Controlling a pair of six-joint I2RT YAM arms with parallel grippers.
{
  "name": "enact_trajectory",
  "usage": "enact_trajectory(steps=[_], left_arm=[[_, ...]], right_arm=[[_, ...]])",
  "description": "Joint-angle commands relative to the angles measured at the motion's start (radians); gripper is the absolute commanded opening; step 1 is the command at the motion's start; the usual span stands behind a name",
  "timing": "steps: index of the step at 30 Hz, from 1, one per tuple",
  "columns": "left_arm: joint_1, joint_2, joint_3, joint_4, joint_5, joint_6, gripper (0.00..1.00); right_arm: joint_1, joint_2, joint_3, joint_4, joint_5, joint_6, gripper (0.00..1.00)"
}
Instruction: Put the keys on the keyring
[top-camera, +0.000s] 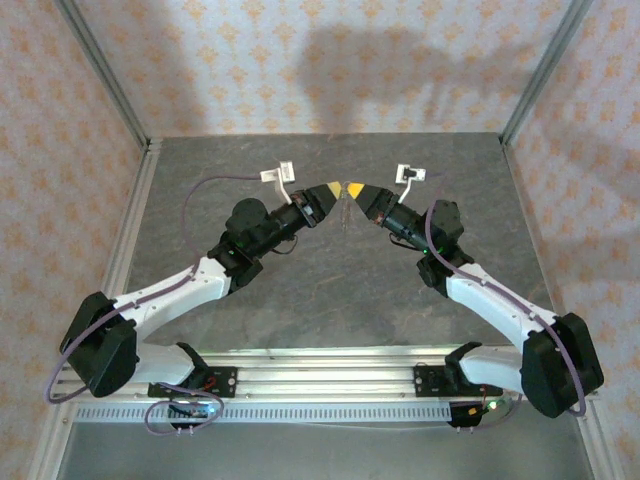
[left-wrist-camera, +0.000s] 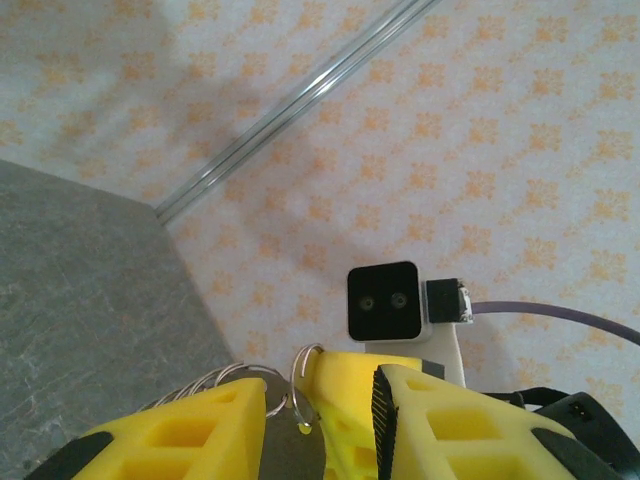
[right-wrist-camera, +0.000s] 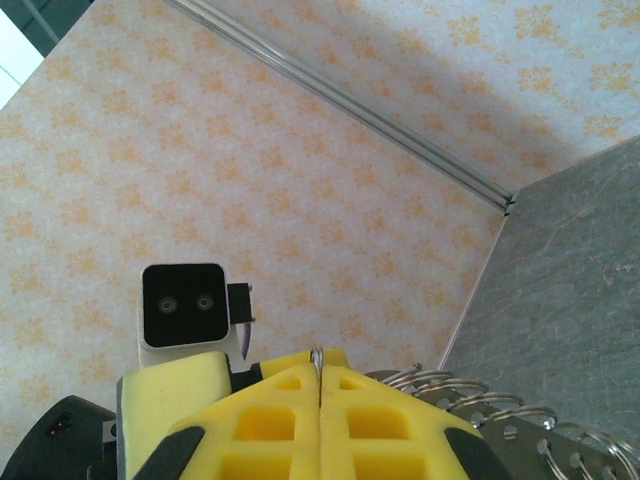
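A thin silver wire keyring (right-wrist-camera: 316, 354) stands edge-on, pinched at the very tip of the right jaws, whose yellow fingers (right-wrist-camera: 270, 420) are pressed fully together on it. In the left wrist view the keyring (left-wrist-camera: 298, 372) arches just above a flat, dull grey metal key (left-wrist-camera: 290, 452). The key's holed end points up at the ring, and its long axis runs down out of the picture between the left jaws. Whether the wire already passes through the hole cannot be told.

The left jaws stand partly apart, one yellow finger (left-wrist-camera: 190, 435) touching the key's edge. Whether they clamp the key cannot be told either. More wire loops and holed metal pieces (right-wrist-camera: 525, 430) fan out just beside the right jaws.

From above, the arms meet tip to tip, raised over the grey stone-patterned surface (top-camera: 330, 300), with a thin strand (top-camera: 345, 212) hanging between them. The left arm looks nearer the key, so the next move likely depends on lining up the holed end with the ring's wire.
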Motion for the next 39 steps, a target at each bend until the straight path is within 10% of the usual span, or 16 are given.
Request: enact_trajectory(steps=[1, 39], left_arm=[[-0.012, 0.005, 0.040, 0.039, 0.019, 0.009, 0.35], [-0.029, -0.020, 0.016, 0.023, -0.036, 0.042, 0.34]], right_arm=[[0.005, -0.014, -0.007, 0.060, 0.000, -0.006, 0.00], [0.005, -0.038, -0.012, 0.017, 0.005, -0.026, 0.00]])
